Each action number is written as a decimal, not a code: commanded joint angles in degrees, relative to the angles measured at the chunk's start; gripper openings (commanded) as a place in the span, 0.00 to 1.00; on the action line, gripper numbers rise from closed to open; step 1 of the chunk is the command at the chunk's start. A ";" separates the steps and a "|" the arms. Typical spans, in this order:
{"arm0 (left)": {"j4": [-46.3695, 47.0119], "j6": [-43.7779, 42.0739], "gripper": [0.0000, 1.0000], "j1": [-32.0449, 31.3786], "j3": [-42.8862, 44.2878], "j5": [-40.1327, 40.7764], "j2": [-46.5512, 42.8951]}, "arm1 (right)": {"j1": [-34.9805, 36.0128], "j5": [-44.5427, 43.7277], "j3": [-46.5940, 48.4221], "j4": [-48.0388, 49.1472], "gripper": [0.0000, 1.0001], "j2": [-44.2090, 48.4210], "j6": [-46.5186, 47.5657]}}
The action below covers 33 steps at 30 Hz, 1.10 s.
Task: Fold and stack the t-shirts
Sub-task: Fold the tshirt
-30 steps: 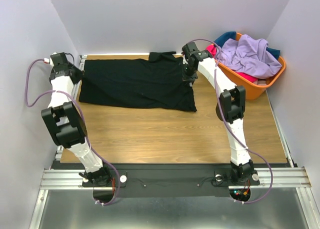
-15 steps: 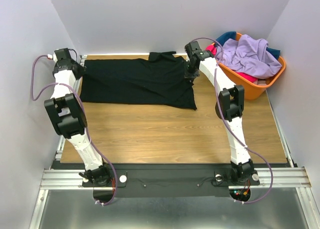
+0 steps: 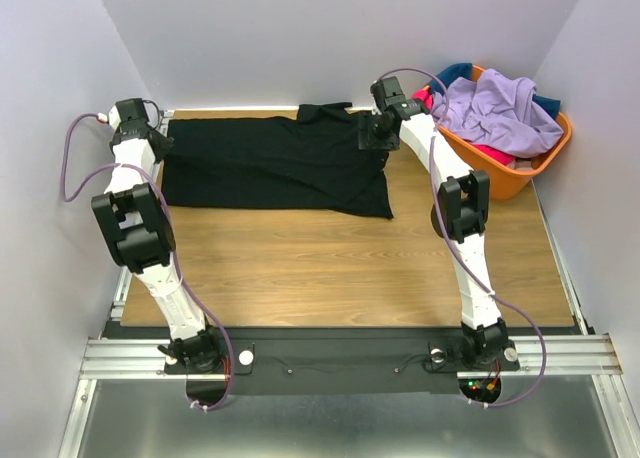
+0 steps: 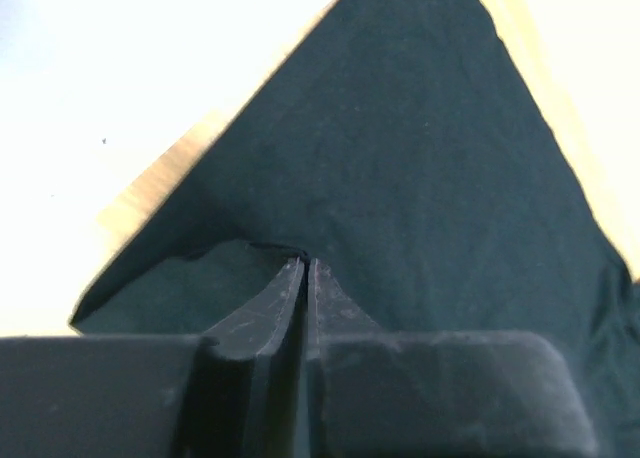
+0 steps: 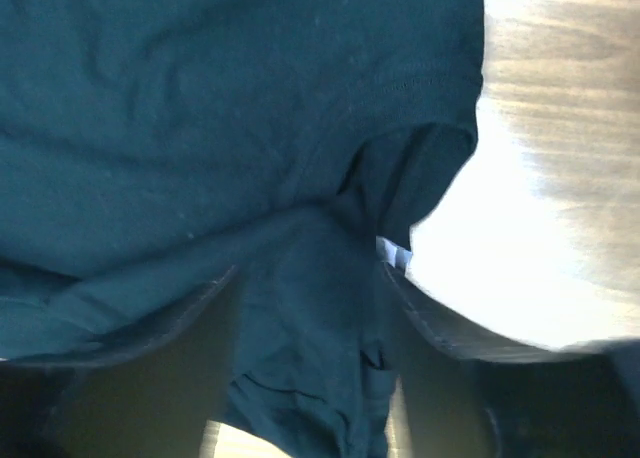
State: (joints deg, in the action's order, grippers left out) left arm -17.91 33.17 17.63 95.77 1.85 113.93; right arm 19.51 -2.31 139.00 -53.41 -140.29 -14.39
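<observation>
A black t-shirt (image 3: 270, 168) lies spread flat across the far part of the wooden table (image 3: 330, 268). My left gripper (image 3: 150, 143) is at its far left edge. In the left wrist view the black t-shirt (image 4: 400, 158) fills much of the frame, and the left gripper (image 4: 305, 263) has its jaws almost together on a raised fold of the hem. My right gripper (image 3: 370, 138) is over the shirt's far right corner. In the right wrist view the right gripper (image 5: 310, 278) stands open, with loose black t-shirt (image 5: 200, 108) cloth and a white label (image 5: 393, 251) between the fingers.
An orange basket (image 3: 520, 173) at the far right holds a lavender t-shirt (image 3: 500, 113), a teal one (image 3: 455, 75) and a pink-red one (image 3: 425, 98). White walls close in the table at the left, back and right.
My right gripper has opened and let go of the shirt's right corner, and its wrist has turned. The left arm lowered the left edge and moved it slightly right.
</observation>
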 commanded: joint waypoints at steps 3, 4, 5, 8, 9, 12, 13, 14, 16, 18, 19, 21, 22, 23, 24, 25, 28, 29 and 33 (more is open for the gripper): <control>0.60 -1.35 0.58 -2.68 0.13 5.53 -2.22 | -0.87 -1.37 -3.63 5.07 0.89 7.82 -0.37; 0.86 -2.66 0.59 -3.64 -0.31 5.80 -2.31 | -0.96 -2.08 -5.74 5.24 0.90 9.32 -0.02; 0.95 -3.45 0.62 -4.96 -0.49 5.97 -2.40 | -1.05 -2.52 -7.93 5.50 0.91 11.07 0.07; 0.51 -4.34 0.78 -9.27 -2.42 7.99 -3.62 | -1.49 -3.76 -19.61 6.99 0.91 20.63 0.07; 0.86 -3.90 0.82 -10.76 -3.64 8.52 -4.32 | -1.49 -3.50 -25.91 7.87 0.91 23.11 -0.02; 4.46 -1.80 0.83 -11.74 -10.32 7.03 -6.87 | -1.49 0.01 -35.44 11.56 0.91 31.46 0.07; 5.25 -1.27 0.83 -11.74 -12.95 6.77 -7.23 | -1.49 1.24 -41.29 13.14 0.91 32.96 0.07; 5.43 -1.35 0.83 -11.74 -13.93 6.68 -7.32 | -1.49 2.03 -43.70 13.85 0.90 34.63 0.24; 5.60 -1.44 0.83 -11.74 -16.99 6.59 -7.49 | -1.49 5.20 -49.93 15.34 0.89 37.44 0.16; 6.22 -1.44 0.83 -11.74 -19.03 5.80 -8.11 | -1.49 6.52 -53.20 16.23 0.88 38.59 0.15; 6.48 -1.27 0.83 -11.65 -20.17 5.19 -8.28 | -1.49 7.66 -54.44 16.66 0.87 39.12 0.15; 7.45 -1.09 0.83 -11.74 -22.98 5.10 -9.16 | -1.40 8.45 -57.25 17.90 0.86 40.18 0.07; 7.97 -1.00 0.83 -11.74 -24.47 5.62 -9.42 | -1.31 9.15 -57.87 18.25 0.85 40.36 0.24; 7.89 -1.09 0.84 -11.74 -24.83 5.80 -9.34 | -1.14 9.60 -58.57 18.86 0.84 40.27 0.42; 7.81 -1.17 0.84 -11.65 -25.27 5.97 -9.34 | -0.96 9.95 -58.75 19.21 0.84 40.10 0.51; 7.80 -1.35 0.84 -11.65 -25.63 6.24 -9.25 | -0.79 10.30 -58.84 19.48 0.83 39.92 0.68; 7.80 -1.44 0.84 -11.65 -26.94 6.68 -9.16 | -0.08 9.08 -59.11 20.62 0.81 38.17 1.38; 7.89 -1.44 0.84 -11.65 -27.47 6.94 -9.16 | 0.00 8.55 -59.02 20.97 0.80 37.64 1.38; 7.72 -1.62 0.85 -11.56 -29.05 7.91 -9.86 | -0.08 4.86 -58.93 21.68 0.73 34.92 1.03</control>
State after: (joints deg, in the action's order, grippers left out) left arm -9.87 31.73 6.07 68.82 7.68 107.11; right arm 19.11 5.54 79.11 -35.44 -103.35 -13.87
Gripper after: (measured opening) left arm 0.834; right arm 0.765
